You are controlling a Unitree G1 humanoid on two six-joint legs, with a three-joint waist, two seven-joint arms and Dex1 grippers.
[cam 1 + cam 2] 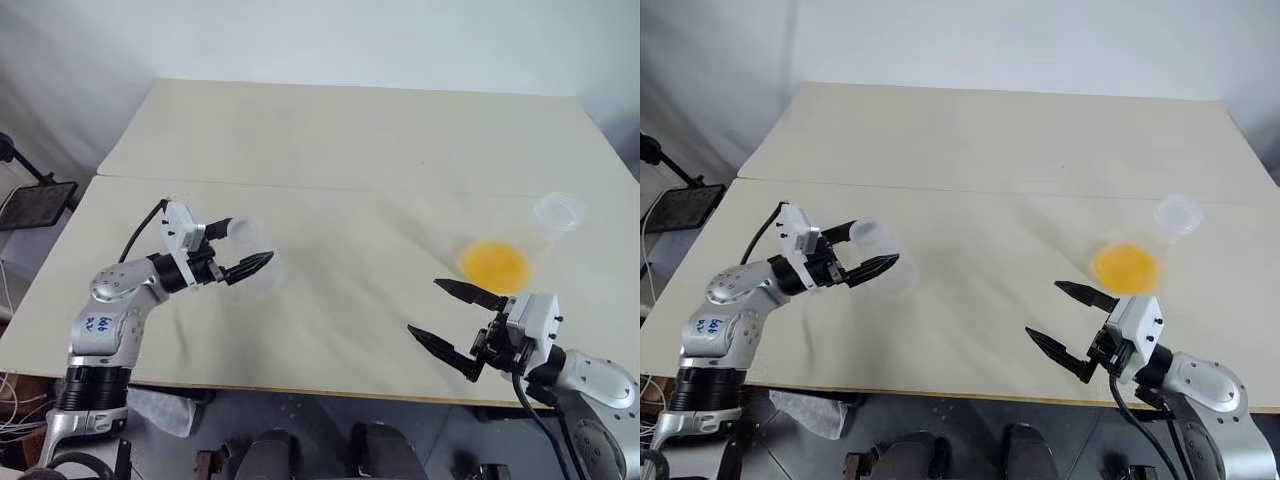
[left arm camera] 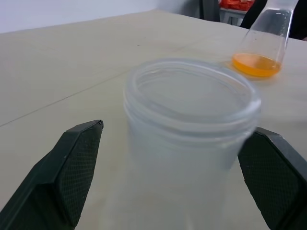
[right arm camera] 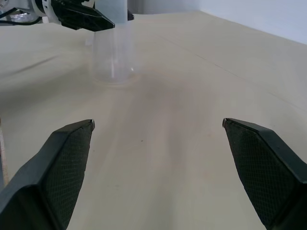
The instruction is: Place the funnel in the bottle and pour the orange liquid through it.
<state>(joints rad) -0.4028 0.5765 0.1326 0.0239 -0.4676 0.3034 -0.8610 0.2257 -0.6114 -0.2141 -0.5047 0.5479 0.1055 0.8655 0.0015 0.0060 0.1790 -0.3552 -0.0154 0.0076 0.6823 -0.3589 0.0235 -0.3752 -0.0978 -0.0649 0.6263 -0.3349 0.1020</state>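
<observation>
Clear plastic is what your left claw (image 1: 240,247) has around it: the bottle (image 1: 250,255), upright on the tabletop (image 1: 350,150), stands between the two fingers, which are spread wide and not yet pressing its neck. Your right claw (image 1: 447,320) hangs wide apart too, holding nothing, near the larger flask (image 1: 520,248) with the orange liquid (image 1: 494,264) pooled in its base. I cannot make out the funnel anywhere. You seem to be at the opening step, securing the bottle. Next, close the left fingers gently on the neck so it does not tip, then find the funnel.
</observation>
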